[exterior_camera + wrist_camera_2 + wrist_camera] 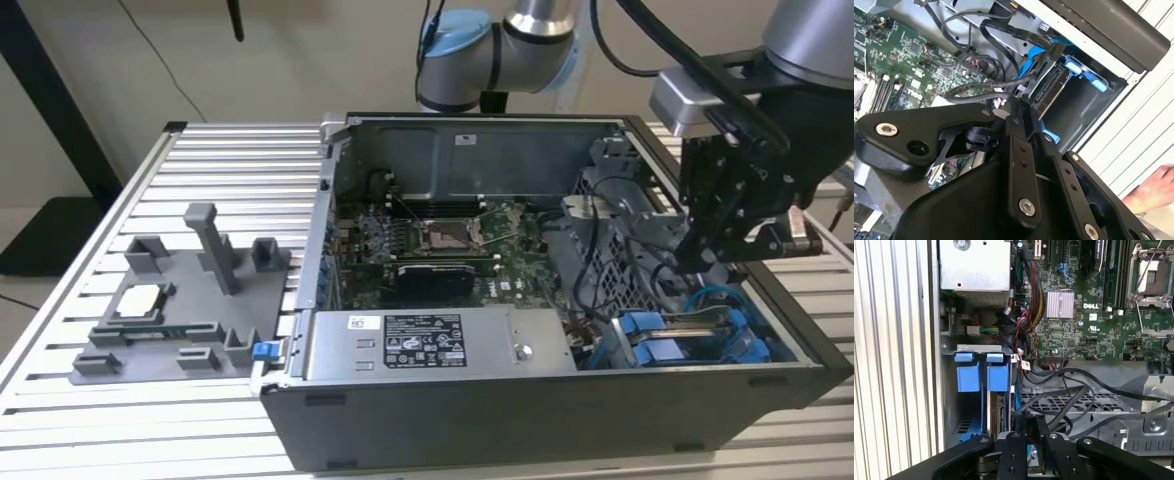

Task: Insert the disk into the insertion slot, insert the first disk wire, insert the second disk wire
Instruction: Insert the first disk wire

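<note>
The disk (999, 412) stands edge-on in the insertion slot (995, 390) of the grey drive cage (694, 335), held in its blue carrier (998, 377). Its connector end (1054, 87) shows in the second wrist view, with a black plug (1053, 50) beside it. My gripper (703, 255) hangs just above the cage, at the exterior view's right. Its black fingers (1019, 440) are drawn close on the dark end of a disk wire (1033, 424). Black wires (989, 90) run from the fingertips towards the motherboard.
The open computer case (441, 400) lies on a slatted metal table (214, 150). Inside are the motherboard (441, 245), the power supply (427, 345) and loose cables (1079, 390). A grey fixture (187, 300) lies at the exterior view's left. A person's hand (1154, 192) shows beyond the case.
</note>
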`<state>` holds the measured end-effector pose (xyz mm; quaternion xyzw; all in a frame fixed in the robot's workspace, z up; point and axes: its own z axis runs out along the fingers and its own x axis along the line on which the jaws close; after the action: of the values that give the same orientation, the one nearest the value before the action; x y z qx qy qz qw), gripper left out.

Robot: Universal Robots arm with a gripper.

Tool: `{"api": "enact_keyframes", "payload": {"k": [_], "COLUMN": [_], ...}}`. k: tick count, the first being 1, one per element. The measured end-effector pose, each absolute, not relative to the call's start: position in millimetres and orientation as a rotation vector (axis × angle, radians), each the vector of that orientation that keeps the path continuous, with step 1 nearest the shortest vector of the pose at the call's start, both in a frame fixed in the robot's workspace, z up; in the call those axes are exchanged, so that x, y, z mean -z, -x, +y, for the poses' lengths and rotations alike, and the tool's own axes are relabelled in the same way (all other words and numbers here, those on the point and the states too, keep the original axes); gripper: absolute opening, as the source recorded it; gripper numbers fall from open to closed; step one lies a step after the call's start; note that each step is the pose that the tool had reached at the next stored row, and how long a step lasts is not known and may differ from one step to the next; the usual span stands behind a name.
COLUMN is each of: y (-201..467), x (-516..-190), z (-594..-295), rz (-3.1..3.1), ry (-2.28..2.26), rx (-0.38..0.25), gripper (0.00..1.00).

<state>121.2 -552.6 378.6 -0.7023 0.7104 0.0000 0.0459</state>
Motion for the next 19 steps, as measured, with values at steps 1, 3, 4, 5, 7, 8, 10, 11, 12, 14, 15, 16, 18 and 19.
{"api": "enact_keyframes", "payload": {"k": [1, 3, 4, 5, 7, 8, 10, 11, 12, 14, 15, 16, 18, 19], "y": [-123, -125, -127, -128, -130, -131, -133, -134, -135, -137, -137, -138, -139, -140], "x": [-378, -378, -378, -377, -377, -377, -376, -376, -376, -375, -375, -374, -373, -373], "z": [-553, -555, -556, -557, -559, -560, -561, -561, -562, -563, -563, -563, -564, -564], "rz": [2.172, 2.177, 2.18, 2.182, 2.186, 2.188, 2.192, 2.194, 2.195, 2.197, 2.198, 2.199, 2.201, 2.202], "ry": [2.146, 2.151, 2.153, 2.155, 2.159, 2.161, 2.164, 2.165, 2.166, 2.168, 2.169, 2.17, 2.171, 2.172], "rx": [-0.006, -0.017, -0.021, -0.026, -0.035, -0.039, -0.047, -0.05, -0.053, -0.057, -0.06, -0.062, -0.065, -0.066], "gripper": [0.0, 0.0, 0.0, 0.0, 0.0, 0.0, 0.0, 0.0, 0.0, 0.0, 0.0, 0.0, 0.0, 0.0]}}
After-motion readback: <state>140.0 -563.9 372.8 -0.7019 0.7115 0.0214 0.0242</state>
